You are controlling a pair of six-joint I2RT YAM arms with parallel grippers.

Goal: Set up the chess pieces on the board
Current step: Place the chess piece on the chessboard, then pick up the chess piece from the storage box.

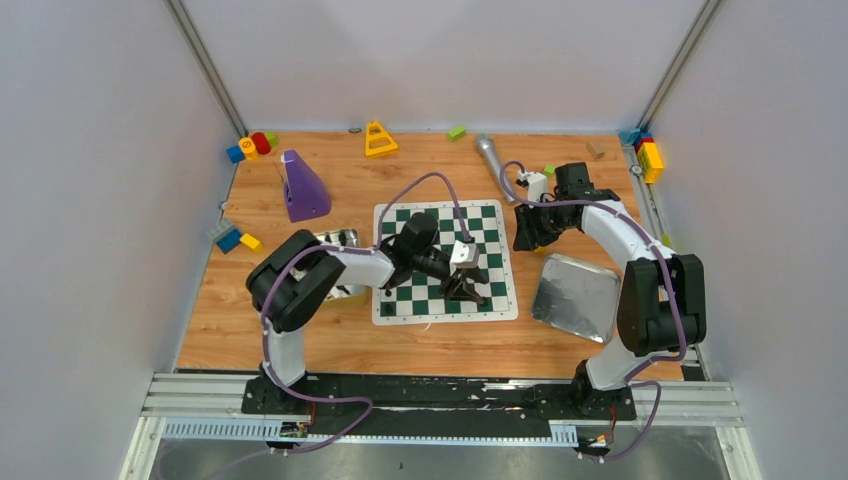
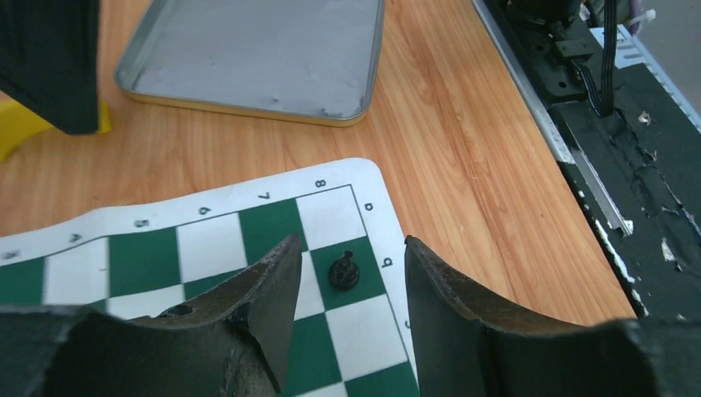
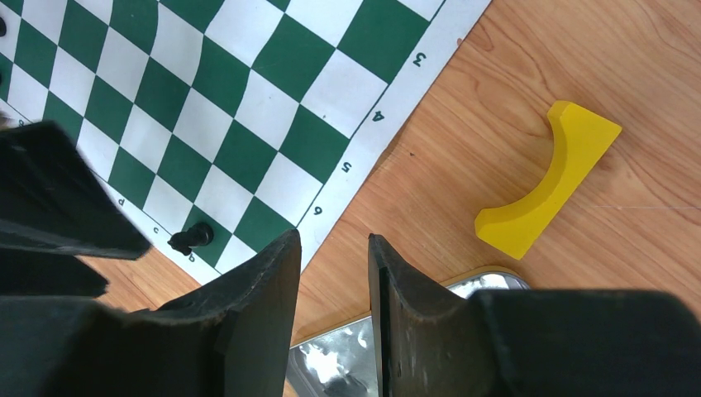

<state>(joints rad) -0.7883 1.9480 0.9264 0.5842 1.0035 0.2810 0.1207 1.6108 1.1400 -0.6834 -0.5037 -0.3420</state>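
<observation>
The green and white board [image 1: 445, 260] lies in the middle of the table. One black chess piece [image 2: 344, 271] stands on a green square by the board's near right corner; it also shows as the black piece [image 3: 192, 239] in the right wrist view. My left gripper [image 2: 351, 241] hangs open over that corner, its fingers either side of the piece and clear of it. In the top view the left gripper [image 1: 468, 288] hides the piece. My right gripper [image 3: 333, 238] is open and empty above the wood just off the board's right edge [image 1: 528, 235].
An empty metal tray [image 1: 575, 295] lies right of the board; a second tray [image 1: 335, 240] sits partly under the left arm. A yellow curved block [image 3: 546, 186], a purple wedge [image 1: 302, 188], a yellow triangle [image 1: 380, 140], a silver cylinder [image 1: 492, 155] and coloured blocks [image 1: 252, 145] ring the table.
</observation>
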